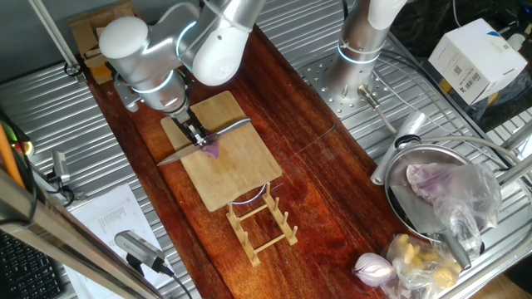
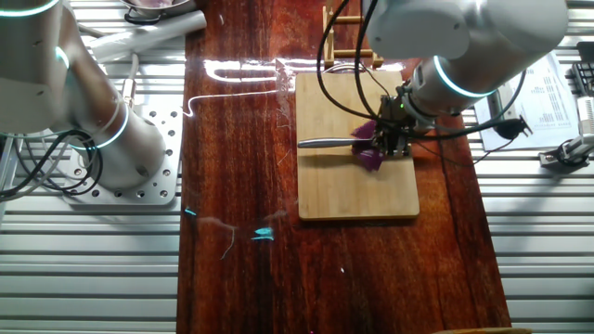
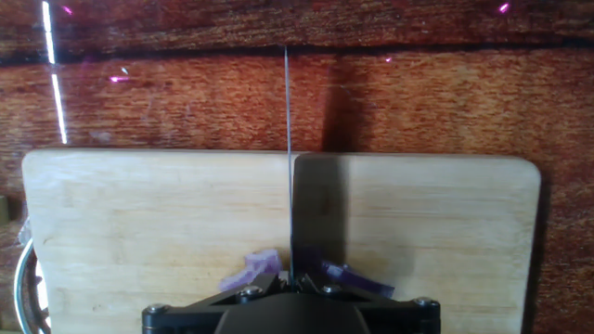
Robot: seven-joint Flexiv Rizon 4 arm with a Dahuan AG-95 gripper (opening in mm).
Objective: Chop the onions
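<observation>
Gripper (image 1: 194, 133) fingers closed on the knife (image 1: 218, 133), blade held edge-down; in the hand view the blade runs as a thin vertical line toward 12 o'clock, off the far edge of the board. Onion pieces (image 3: 263, 267) lie on the cutting board (image 3: 139, 223) directly under the hand, purple bits showing on both sides of the blade, so the cut looks to be under way.

Judgement for this step: keep the blade upright, press straight down to the board, then lift clear before shifting sideways for the next slice; a tilted blade would likely push the small wedge away instead of cutting it.

Materials: knife is grey metal, slim. Onion is glossy purple, edges paler, layered. Board is pale wood, rounded corners, matte. It sits on a dark reddish wooden tabletop (image 1: 307, 166), polished and reflective. At 6 o'clock from the board in one fixed view stands a small wooden rack (image 1: 262, 223)
</observation>
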